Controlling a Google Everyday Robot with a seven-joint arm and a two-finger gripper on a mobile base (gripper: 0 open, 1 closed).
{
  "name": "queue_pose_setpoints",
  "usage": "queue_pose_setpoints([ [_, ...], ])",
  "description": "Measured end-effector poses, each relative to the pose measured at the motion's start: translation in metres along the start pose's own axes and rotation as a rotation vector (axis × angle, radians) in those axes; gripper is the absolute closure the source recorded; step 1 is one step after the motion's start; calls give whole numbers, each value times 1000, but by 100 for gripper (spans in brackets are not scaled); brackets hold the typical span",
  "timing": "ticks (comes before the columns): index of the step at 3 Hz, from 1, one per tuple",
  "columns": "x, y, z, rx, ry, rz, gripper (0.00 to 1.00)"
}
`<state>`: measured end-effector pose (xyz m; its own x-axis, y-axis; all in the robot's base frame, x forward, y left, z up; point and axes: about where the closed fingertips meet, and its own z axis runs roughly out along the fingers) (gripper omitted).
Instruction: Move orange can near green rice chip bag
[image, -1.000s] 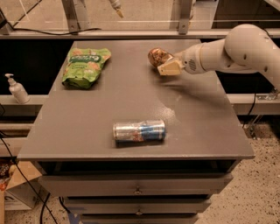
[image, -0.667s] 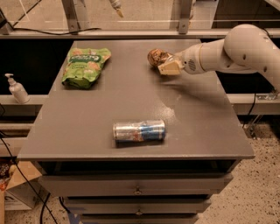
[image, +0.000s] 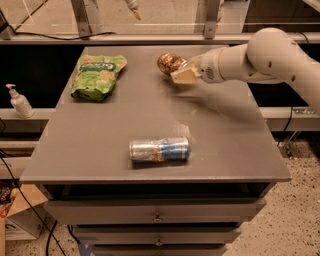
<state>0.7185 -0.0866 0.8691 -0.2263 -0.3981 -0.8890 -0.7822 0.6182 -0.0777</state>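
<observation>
The orange can (image: 168, 62), brownish with a tan pattern, is tilted at the back middle of the grey table (image: 150, 110). My gripper (image: 177, 71) reaches in from the right and is shut on the can; one tan finger (image: 184, 76) shows below it. The green rice chip bag (image: 97, 76) lies flat at the back left of the table, well to the left of the can and apart from it.
A silver and blue can (image: 159, 149) lies on its side near the table's front middle. A white pump bottle (image: 20, 102) stands on a ledge left of the table. Drawers sit under the tabletop. My white arm (image: 265, 57) spans the back right.
My gripper has moved a little to the left with the orange can in it, towards the green bag. The silver and blue can and the bag have not moved.
</observation>
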Motion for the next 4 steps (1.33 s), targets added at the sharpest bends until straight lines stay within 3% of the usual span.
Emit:
queue_pose_setpoints([
  [2,-34,46,43,-144,-85,-95,100],
  [4,-27,96,89,-284,-26,-156,59],
])
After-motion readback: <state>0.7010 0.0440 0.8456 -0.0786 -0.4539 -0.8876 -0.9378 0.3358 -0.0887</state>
